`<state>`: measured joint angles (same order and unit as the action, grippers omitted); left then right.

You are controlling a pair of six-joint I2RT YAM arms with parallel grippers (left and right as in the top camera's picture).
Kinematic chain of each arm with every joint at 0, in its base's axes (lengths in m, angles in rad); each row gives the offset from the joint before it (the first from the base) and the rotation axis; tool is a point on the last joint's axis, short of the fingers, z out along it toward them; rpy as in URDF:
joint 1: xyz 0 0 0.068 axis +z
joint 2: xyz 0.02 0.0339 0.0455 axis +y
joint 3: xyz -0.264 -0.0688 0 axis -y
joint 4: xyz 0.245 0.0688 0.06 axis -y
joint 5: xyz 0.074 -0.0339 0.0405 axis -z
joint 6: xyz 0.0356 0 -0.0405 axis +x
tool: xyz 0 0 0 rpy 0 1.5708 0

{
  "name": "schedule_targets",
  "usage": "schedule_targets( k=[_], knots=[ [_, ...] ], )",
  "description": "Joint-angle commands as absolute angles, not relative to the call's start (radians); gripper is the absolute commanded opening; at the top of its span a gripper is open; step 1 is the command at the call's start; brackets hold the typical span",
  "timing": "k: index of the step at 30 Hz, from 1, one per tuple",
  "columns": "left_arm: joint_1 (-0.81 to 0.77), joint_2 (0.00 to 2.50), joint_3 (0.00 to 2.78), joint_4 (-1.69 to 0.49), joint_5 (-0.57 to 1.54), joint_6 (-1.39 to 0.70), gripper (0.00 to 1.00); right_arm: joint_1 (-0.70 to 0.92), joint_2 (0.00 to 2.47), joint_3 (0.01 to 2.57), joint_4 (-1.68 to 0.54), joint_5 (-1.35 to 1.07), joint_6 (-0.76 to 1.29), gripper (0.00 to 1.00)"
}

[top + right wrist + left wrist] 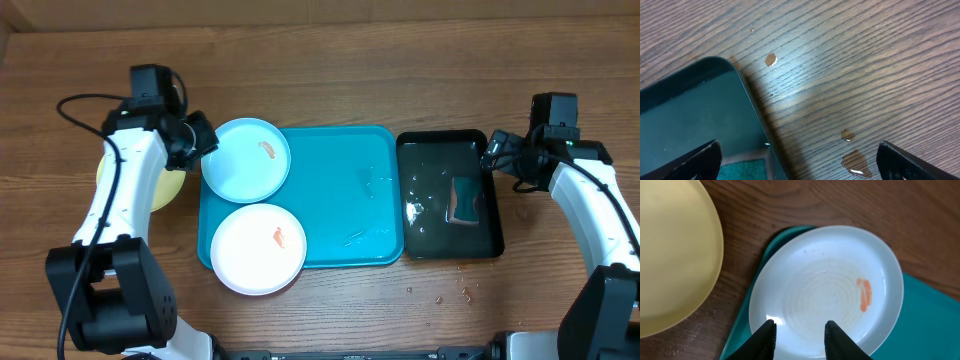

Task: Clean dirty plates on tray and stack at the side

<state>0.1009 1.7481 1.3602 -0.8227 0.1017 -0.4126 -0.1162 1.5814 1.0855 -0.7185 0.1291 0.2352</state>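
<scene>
The turquoise tray (345,190) holds two plates. At its back left lies the light blue plate (246,158) (830,285) with an orange-red smear (864,295). A white plate (258,248), also smeared, overhangs the front left corner. The yellow-green plate (168,187) (670,255) rests on the table left of the tray, partly under the left arm. My left gripper (203,140) (800,337) hovers at the blue plate's left rim, fingers (765,340) apart with nothing between them. My right gripper (496,150) (800,162) stands wide open over the table just right of the black tray's back right corner.
A glossy black tray (450,195) (685,110) with water and a green sponge (465,200) (742,170) sits right of the turquoise tray. Water drops (856,162) lie on the wooden table beside it and near the front edge (440,295).
</scene>
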Motion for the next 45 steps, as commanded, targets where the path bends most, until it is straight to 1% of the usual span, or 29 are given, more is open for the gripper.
schedule_targets(
  k=[1, 5, 9, 10, 12, 13, 21, 27, 32, 34, 40, 45],
  knots=[
    [0.070, 1.746, 1.336, -0.838, -0.034, -0.404, 0.36, -0.117, 1.571, 1.101, -0.713, 0.126, 0.240, 1.00],
    [0.065, 1.746, 1.303, -0.844, -0.059, -0.405, 0.37, -0.117, 1.571, 1.101, -0.713, 0.126, 0.240, 1.00],
    [0.072, 1.746, 1.248, -0.805, -0.060, -0.405, 0.37, -0.117, 1.571, 1.101, -0.713, 0.126, 0.240, 1.00],
    [0.073, 1.746, 1.238, -0.797, -0.062, -0.405, 0.36, -0.117, 1.571, 1.101, -0.713, 0.126, 0.240, 1.00],
    [0.075, 1.746, 1.214, -0.776, -0.063, -0.405, 0.30, -0.117, 1.571, 1.101, -0.713, 0.126, 0.240, 1.00],
    [0.075, 1.746, 1.203, -0.764, -0.063, -0.405, 0.29, -0.117, 1.571, 1.101, -0.712, 0.127, 0.240, 1.00],
    [0.075, 1.746, 1.135, -0.676, -0.080, -0.408, 0.29, -0.117, 1.571, 1.101, -0.713, 0.126, 0.240, 1.00],
    [0.075, 1.746, 1.126, -0.662, -0.120, -0.408, 0.29, -0.117, 1.571, 1.101, -0.713, 0.126, 0.240, 1.00],
    [0.073, 1.746, 1.112, -0.649, -0.119, -0.408, 0.25, -0.117, 1.571, 1.101, -0.712, 0.126, 0.240, 1.00],
    [0.071, 1.746, 1.093, -0.624, -0.118, -0.408, 0.22, -0.117, 1.571, 1.101, -0.713, 0.126, 0.240, 1.00],
    [0.072, 1.746, 1.047, -0.558, -0.112, -0.408, 0.23, -0.117, 1.571, 1.101, -0.713, 0.126, 0.240, 1.00],
    [0.072, 1.746, 1.045, -0.549, -0.107, -0.408, 0.18, -0.117, 1.571, 1.101, -0.712, 0.126, 0.240, 1.00]
  ],
)
